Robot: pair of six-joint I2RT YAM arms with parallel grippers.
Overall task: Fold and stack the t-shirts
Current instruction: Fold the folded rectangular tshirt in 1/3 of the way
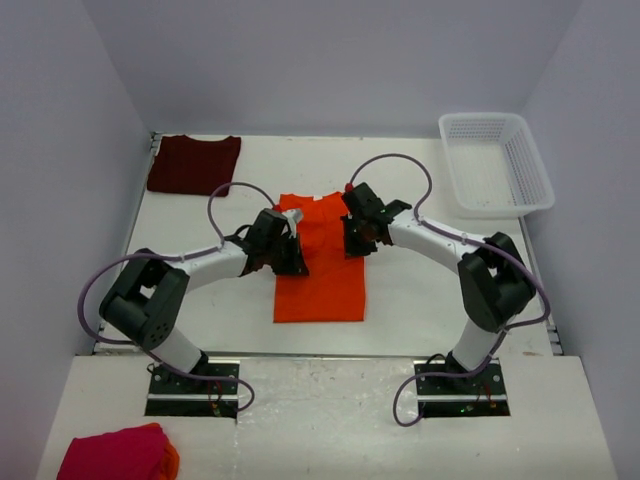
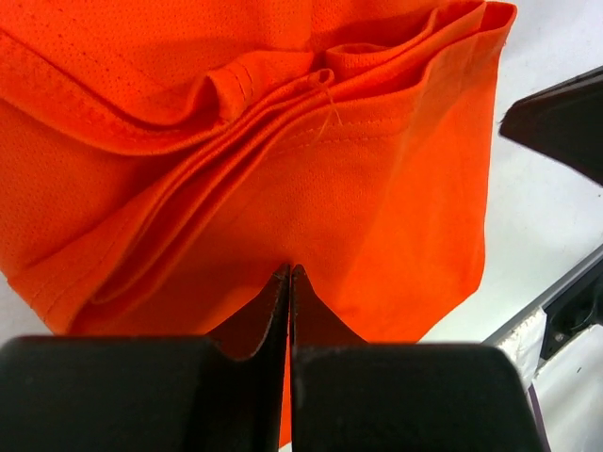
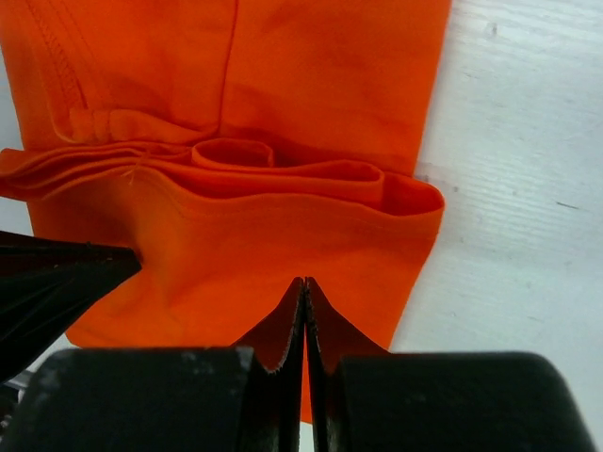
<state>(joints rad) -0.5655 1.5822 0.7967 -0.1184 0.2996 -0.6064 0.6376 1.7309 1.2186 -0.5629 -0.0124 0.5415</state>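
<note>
The orange t-shirt [image 1: 320, 265] lies folded narrow in the middle of the table. My left gripper [image 1: 292, 262] is shut and empty over the shirt's left side; in the left wrist view the jaws [image 2: 290, 271] are over orange cloth [image 2: 283, 188] with several folded layers above. My right gripper [image 1: 352, 245] is shut and empty over the shirt's right side; in the right wrist view the jaws [image 3: 304, 282] are over orange cloth [image 3: 264, 226]. The maroon t-shirt [image 1: 194, 163] lies folded at the far left corner, away from both grippers.
A white mesh basket [image 1: 497, 163] stands at the far right. A pink-red cloth bundle with an orange edge [image 1: 117, 455] lies on the near ledge at the left, in front of the left arm's base [image 1: 193, 385].
</note>
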